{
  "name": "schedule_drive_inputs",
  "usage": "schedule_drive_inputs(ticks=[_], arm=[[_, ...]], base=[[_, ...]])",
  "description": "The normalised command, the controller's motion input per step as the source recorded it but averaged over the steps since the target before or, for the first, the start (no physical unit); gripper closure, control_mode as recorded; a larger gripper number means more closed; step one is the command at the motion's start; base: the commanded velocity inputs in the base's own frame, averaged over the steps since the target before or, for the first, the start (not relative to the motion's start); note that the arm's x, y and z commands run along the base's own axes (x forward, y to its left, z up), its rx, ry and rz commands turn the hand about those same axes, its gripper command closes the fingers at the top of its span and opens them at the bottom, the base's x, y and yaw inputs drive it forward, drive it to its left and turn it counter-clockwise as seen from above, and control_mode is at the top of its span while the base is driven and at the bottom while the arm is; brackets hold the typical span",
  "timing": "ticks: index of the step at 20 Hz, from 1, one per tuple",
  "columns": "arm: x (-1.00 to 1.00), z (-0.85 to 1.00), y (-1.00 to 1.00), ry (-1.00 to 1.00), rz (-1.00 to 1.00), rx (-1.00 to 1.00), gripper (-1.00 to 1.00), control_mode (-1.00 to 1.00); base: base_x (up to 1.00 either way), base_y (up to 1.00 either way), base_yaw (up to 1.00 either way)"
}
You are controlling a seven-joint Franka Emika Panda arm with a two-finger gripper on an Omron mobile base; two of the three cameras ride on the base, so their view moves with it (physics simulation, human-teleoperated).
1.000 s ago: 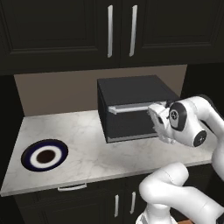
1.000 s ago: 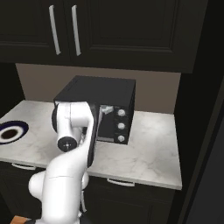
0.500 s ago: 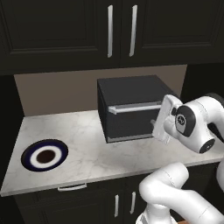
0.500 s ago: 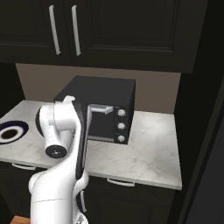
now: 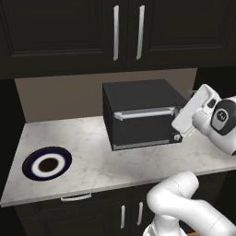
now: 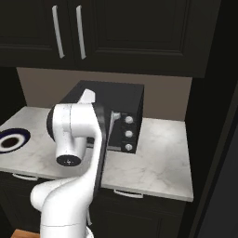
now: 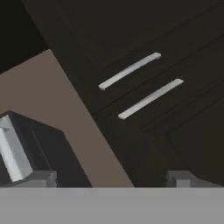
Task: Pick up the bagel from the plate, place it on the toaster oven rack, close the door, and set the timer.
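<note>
The fingers point(image 7: 112, 178) are spread wide, holding nothing, near the closed door point(image 5: 140, 126). Its stiff bar handle point(image 5: 144, 113) is best gripped mid-length.

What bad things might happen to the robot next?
The door looks shut, and the open gripper is beside the oven, aimed up at the cabinets. Reaching for the timer knobs, the hand might bump the silver handle. The plate has no bagel on it, so the oven may be toasting nothing.
</note>
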Motion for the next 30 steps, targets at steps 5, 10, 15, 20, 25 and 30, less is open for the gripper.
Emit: schedule_drive_inputs(ticks=[5,10,15,20,25,30], arm=[[-0.16,0.43,0.01,0.02,0.24,0.66,-1.0,-1.0],[-0.02,0.2,0.25,0.0,0.37,0.63,-1.0,-1.0],[0.07,0.36,0.33,-0.13,0.39,0.58,-1.0,-1.0],[0.0,0.49,0.38,-0.06,0.41,0.57,-1.0,-1.0],[-0.01,0.44,0.3,0.18,0.5,0.55,-1.0,-1.0],[0.0,0.15,0.24,0.49,0.52,0.7,-1.0,-1.0]], base=[[0.0,0.0,0.0],[0.0,0.0,0.0],[0.0,0.0,0.0],[0.0,0.0,0.0],[0.0,0.0,0.0],[0.0,0.0,0.0]])
